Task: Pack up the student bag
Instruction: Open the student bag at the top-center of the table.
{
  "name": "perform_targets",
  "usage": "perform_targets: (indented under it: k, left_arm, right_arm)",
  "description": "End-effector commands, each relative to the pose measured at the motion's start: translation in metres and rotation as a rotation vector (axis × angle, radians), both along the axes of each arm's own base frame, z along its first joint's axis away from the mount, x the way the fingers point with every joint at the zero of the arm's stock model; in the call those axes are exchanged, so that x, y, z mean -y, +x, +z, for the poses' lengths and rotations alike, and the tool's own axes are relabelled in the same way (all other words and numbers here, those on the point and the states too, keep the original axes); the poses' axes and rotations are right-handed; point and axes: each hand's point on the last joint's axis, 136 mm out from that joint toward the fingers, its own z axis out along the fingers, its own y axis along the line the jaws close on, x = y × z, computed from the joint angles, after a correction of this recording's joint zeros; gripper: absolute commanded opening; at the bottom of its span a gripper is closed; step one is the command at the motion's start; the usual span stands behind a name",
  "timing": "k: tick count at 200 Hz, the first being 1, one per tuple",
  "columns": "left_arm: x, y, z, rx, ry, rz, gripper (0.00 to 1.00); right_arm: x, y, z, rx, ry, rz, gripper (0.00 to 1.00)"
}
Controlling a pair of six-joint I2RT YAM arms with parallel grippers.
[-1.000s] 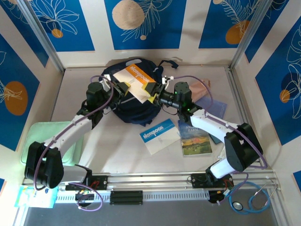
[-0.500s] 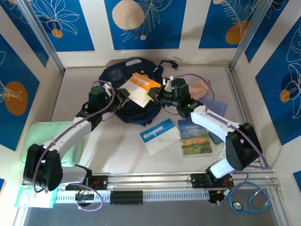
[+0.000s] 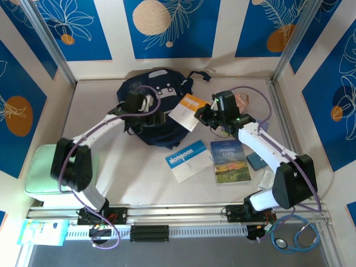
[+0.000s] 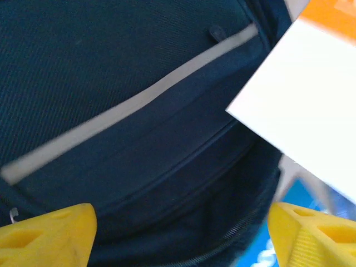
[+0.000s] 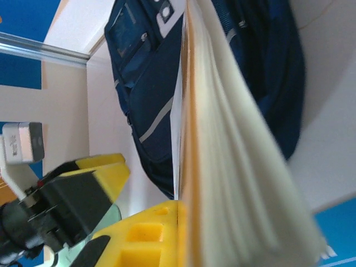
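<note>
Right claw (image 3: 203,114): clamped on orange-and-white notebook (image 3: 188,110), held tilted over right edge of student bag (image 3: 146,88). Left claw (image 4: 178,236): fingers wide apart, nothing between them, close over the bag's front. Student bag lies at far middle of table (image 3: 133,167); blue notebook (image 3: 186,159) nearer

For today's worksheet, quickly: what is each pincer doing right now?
Left pincer: open, empty, over the student bag.
Right pincer: shut on the orange notebook.

Bright, even overhead light, soft shadows; both wrist views smeared, perhaps by motion blur.
</note>
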Motion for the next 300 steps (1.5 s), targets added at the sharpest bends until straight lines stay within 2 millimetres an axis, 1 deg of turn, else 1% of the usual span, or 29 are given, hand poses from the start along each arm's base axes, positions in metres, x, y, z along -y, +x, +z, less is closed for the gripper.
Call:
perform_targets:
  k: [1,16,34,47,61,77,104,133,167,181,203,219,231,248,280,300]
  left_arm:
    - [0.009,-0.005,-0.022,0.053,0.327,-0.274,0.83]
    - [0.014,0.001,-0.036,0.063,0.46,-0.346,0.83]
    - [0.012,0.012,-0.047,0.053,0.55,-0.362,0.81]
    - [0.013,0.017,-0.053,0.043,0.575,-0.377,0.78]
    - [0.008,0.024,-0.055,0.032,0.622,-0.357,0.74]
    - [0.004,0.029,-0.058,0.02,0.664,-0.346,0.68]
    - [0.007,0.032,-0.066,-0.003,0.678,-0.36,0.62]
    - [0.006,0.034,-0.069,-0.014,0.703,-0.373,0.62]
    - [0.006,0.039,-0.068,-0.011,0.719,-0.363,0.62]
    - [0.007,0.042,-0.067,-0.009,0.714,-0.348,0.57]
    - [0.009,0.045,-0.066,-0.007,0.708,-0.326,0.4]
    - [0.009,0.048,-0.06,-0.004,0.705,-0.304,0.27]
    - [0.011,0.047,-0.052,-0.005,0.684,-0.296,0.22]
    - [0.015,0.044,-0.034,0.009,0.636,-0.288,0.1]
    - [0.021,0.04,0.006,0.072,0.56,-0.267,0.0]
    - [0.023,0.037,0.034,0.12,0.512,-0.25,0.0]
  right_arm:
    - [0.022,-0.012,0.001,0.002,-0.04,-0.018,0.0]
    - [0.033,-0.016,0.004,0.008,-0.05,-0.034,0.0]
    - [0.048,-0.02,0.006,0.008,-0.064,-0.062,0.0]
    - [0.058,-0.023,0.006,0.006,-0.075,-0.083,0.0]
    - [0.067,-0.026,0.006,0.005,-0.077,-0.106,0.0]
    - [0.073,-0.028,0.008,0.009,-0.079,-0.122,0.0]
    - [0.075,-0.029,0.009,0.011,-0.075,-0.128,0.0]
    - [0.073,-0.028,0.009,0.005,-0.065,-0.127,0.0]
    - [0.074,-0.029,0.008,0.001,-0.065,-0.132,0.0]
    - [0.075,-0.03,0.008,0.002,-0.069,-0.136,0.0]
    - [0.078,-0.032,0.01,0.006,-0.075,-0.143,0.0]
    - [0.08,-0.033,0.012,0.011,-0.082,-0.15,0.0]
    - [0.083,-0.034,0.012,0.012,-0.086,-0.156,0.0]
    - [0.085,-0.035,0.012,0.02,-0.093,-0.16,0.0]
    - [0.091,-0.038,0.008,0.014,-0.092,-0.175,0.0]
    - [0.095,-0.04,0.011,0.03,-0.083,-0.182,0.0]
